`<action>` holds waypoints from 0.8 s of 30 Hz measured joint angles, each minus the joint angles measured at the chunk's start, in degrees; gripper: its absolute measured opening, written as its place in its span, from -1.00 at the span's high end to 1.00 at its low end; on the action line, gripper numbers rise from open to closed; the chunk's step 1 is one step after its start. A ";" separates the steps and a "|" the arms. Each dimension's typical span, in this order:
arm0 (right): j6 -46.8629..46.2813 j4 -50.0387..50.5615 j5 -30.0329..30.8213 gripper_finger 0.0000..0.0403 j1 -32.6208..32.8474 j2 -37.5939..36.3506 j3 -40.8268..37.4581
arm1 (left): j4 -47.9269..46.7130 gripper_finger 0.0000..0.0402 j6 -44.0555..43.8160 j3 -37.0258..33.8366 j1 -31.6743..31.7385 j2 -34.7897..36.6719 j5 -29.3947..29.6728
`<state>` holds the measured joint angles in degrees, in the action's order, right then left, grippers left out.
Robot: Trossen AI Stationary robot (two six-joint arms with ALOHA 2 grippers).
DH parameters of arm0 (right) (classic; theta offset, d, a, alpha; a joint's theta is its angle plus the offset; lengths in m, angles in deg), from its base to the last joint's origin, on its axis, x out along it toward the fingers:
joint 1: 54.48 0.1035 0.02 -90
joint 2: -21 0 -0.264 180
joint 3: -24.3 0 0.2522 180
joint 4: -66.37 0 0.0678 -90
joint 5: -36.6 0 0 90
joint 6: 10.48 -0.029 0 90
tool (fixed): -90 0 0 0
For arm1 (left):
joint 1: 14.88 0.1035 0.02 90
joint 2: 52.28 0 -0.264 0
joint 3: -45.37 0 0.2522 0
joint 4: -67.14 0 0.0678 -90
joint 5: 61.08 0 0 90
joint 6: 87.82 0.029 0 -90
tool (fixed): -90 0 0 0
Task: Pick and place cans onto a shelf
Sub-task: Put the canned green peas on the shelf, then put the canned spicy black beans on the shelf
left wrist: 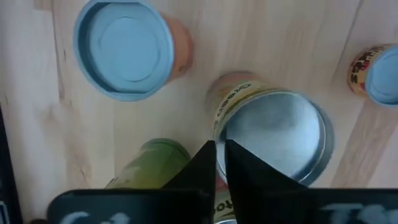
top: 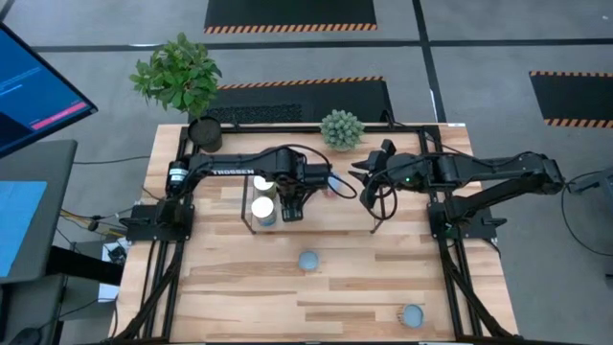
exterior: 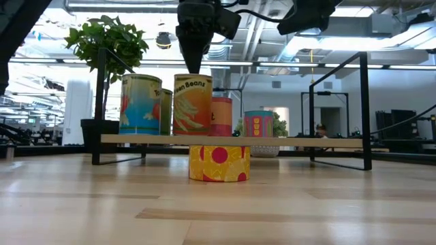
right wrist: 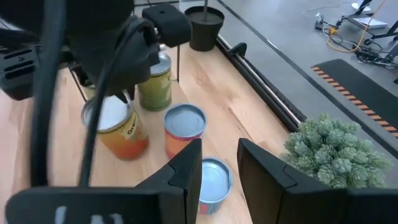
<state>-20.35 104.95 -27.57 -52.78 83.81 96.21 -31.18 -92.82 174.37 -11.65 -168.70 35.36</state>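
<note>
The shelf point(top: 335, 211) point(exterior: 306, 142) holds several cans. Among them are a blue-and-red one point(exterior: 139, 104), a Green Beans can point(exterior: 193, 104) point(left wrist: 273, 134), a red one point(exterior: 222, 116) and a short one point(exterior: 258, 124) point(right wrist: 214, 180). My left gripper point(top: 290, 213) point(exterior: 193, 68) point(left wrist: 219, 149) is shut, pointing down at the edge of the Green Beans can's top. My right gripper point(top: 367, 182) point(right wrist: 221, 158) is open and empty above the shelf's right part, over the short can. Two more cans point(top: 307, 260) point(top: 412, 314) stand on the table; the nearer to the shelf is yellow with red dots point(exterior: 219, 163). My left gripper's shut fingertips point(left wrist: 208, 155) stand from above at the rim point(left wrist: 217, 127) of the Green Beans can's silver top. I cannot tell whether they touch it. The can stands upright on the shelf.
A black plant pot with a leafy plant point(top: 203, 132) stands at the table's far left corner. A small green succulent point(top: 342, 128) point(right wrist: 326, 149) stands behind the shelf. The shelf's black wire end frames point(exterior: 364, 109) rise at both short ends.
</note>
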 joint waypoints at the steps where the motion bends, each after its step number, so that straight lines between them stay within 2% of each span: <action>1: -0.01 0.05 -0.01 0.37 0.01 0.00 0.00 | 0.00 0.86 -0.11 0.00 0.15 0.00 0.00; 9: -0.15 0.61 -0.01 0.37 0.02 0.00 0.00 | -0.03 0.69 -0.22 0.00 0.60 0.02 0.36; 19: -0.11 0.57 -0.01 0.37 0.02 0.00 0.00 | 1.23 0.69 -2.70 0.82 0.62 0.04 0.28; 24: -0.15 0.57 0.01 0.37 0.02 0.00 0.00 | 7.42 0.69 -2.75 1.99 0.49 0.11 -0.37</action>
<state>-20.50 105.52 -27.55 -52.76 83.81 96.21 -23.76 -95.57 176.36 -11.15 -168.59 34.99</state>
